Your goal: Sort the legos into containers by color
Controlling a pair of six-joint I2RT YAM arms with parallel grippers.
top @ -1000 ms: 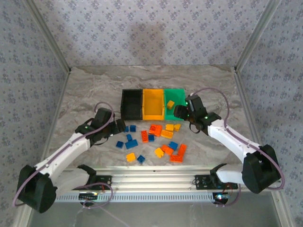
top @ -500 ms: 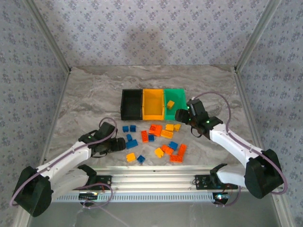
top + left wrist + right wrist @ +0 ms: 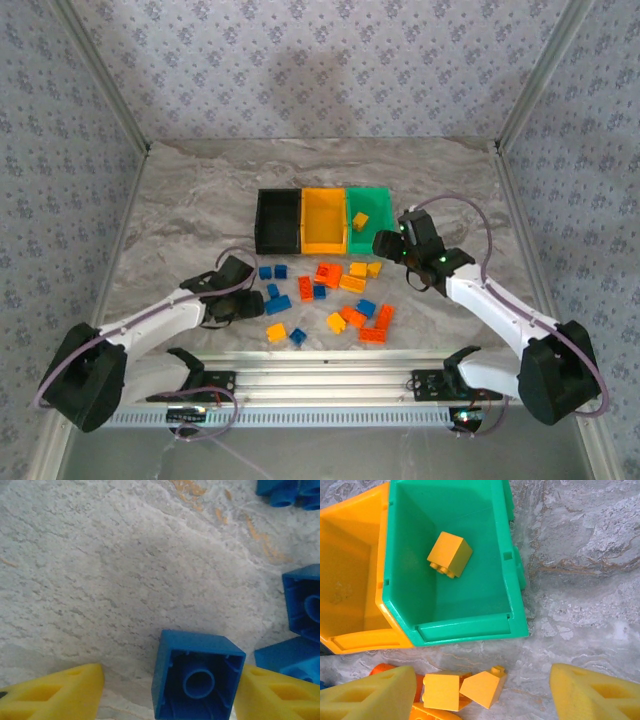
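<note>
The legos lie loose in front of the containers: blue ones (image 3: 279,304) at the left, orange ones (image 3: 328,273) and yellow ones (image 3: 352,283) in the middle. The containers are a black bin (image 3: 277,222), an orange bin (image 3: 324,222) and a green bin (image 3: 372,200) joined in a row. One yellow brick (image 3: 449,554) lies in the green bin (image 3: 465,627). My left gripper (image 3: 165,695) stands open, low over the table, around an upturned blue brick (image 3: 197,680); the right finger touches it, the left finger stands apart. My right gripper (image 3: 482,695) hangs open above two yellow bricks (image 3: 440,690) just before the green bin.
More blue bricks (image 3: 305,605) lie right of the left gripper. An orange brick (image 3: 372,335) and a yellow brick (image 3: 276,332) sit near the front rail. Patterned walls close in the table on three sides. Bare marble (image 3: 180,210) stretches left of the bins.
My left gripper has come down and toward the near left of the pile, and its jaws have narrowed around the blue brick. My right gripper has drawn slightly back from the green bin.
</note>
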